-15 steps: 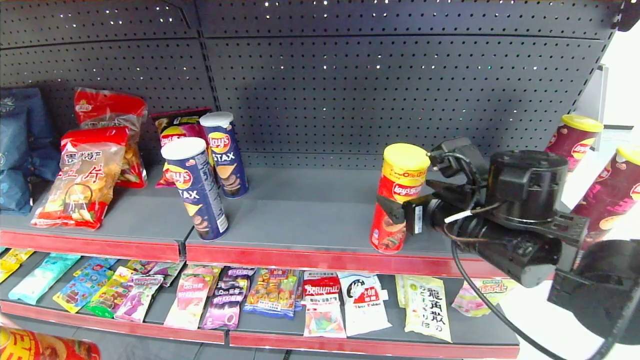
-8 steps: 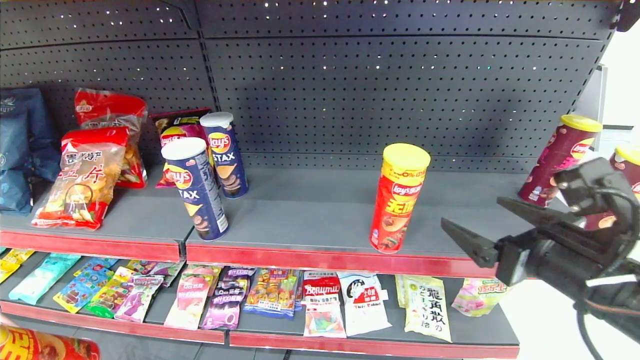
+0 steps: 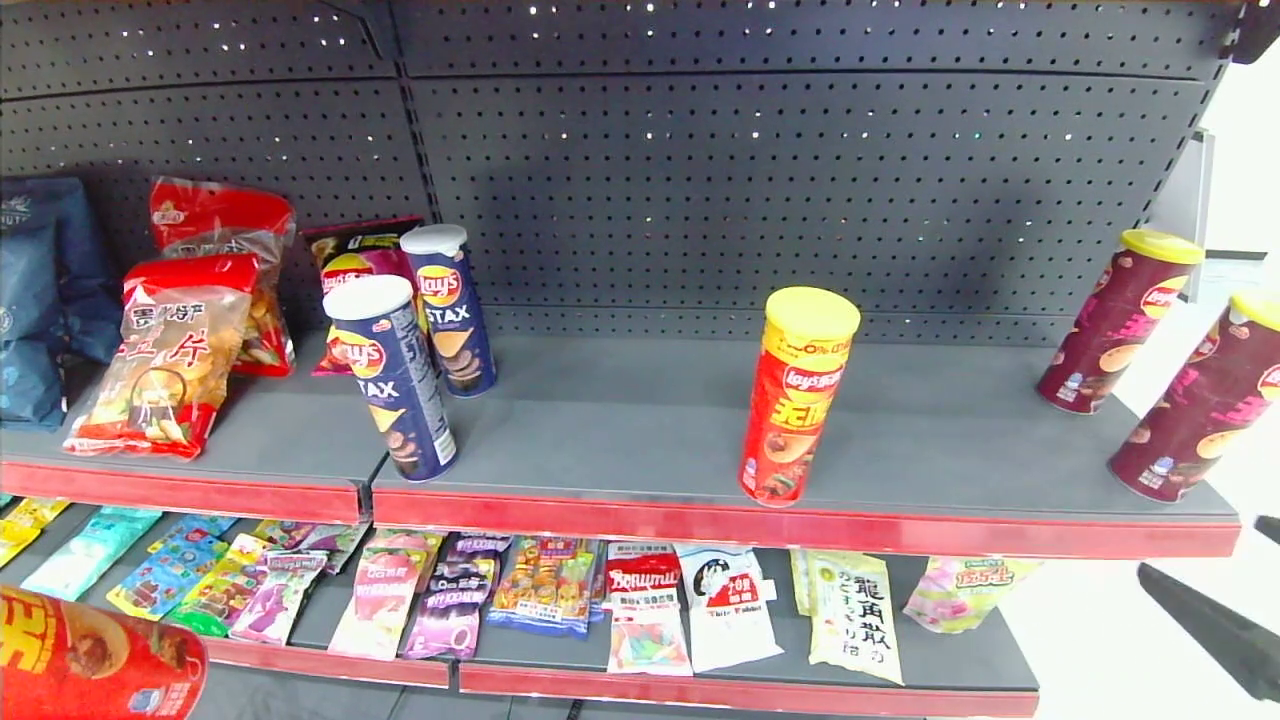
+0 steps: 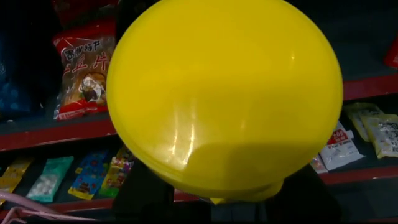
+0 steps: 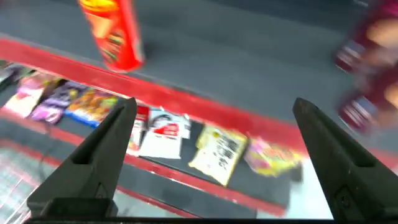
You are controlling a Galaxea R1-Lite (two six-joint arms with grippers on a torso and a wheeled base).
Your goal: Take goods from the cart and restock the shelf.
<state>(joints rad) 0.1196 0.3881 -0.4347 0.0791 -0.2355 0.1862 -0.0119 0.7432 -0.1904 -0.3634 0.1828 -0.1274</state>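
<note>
A red chip can with a yellow lid (image 3: 800, 395) stands upright near the front of the grey shelf (image 3: 620, 420), free of any gripper; it also shows in the right wrist view as the red can (image 5: 112, 34). My right gripper (image 5: 217, 155) is open and empty, off the shelf's right end, where one finger (image 3: 1210, 630) shows. A second red can (image 3: 90, 655) lies tilted at the lower left. Its yellow lid (image 4: 224, 93) faces the left wrist camera, and my left gripper (image 4: 224, 208) is shut on it, mostly hidden behind the lid.
Two maroon cans (image 3: 1115, 320) (image 3: 1195, 400) stand at the shelf's right end. Two blue cans (image 3: 395, 375) (image 3: 450, 310) and snack bags (image 3: 165, 355) fill the left. Bare shelf lies on both sides of the standing red can. Sachets (image 3: 640, 600) line the lower shelf.
My right gripper has let go of the red can on the shelf and drawn back to the right. The can at the lower left has risen further into the head view.
</note>
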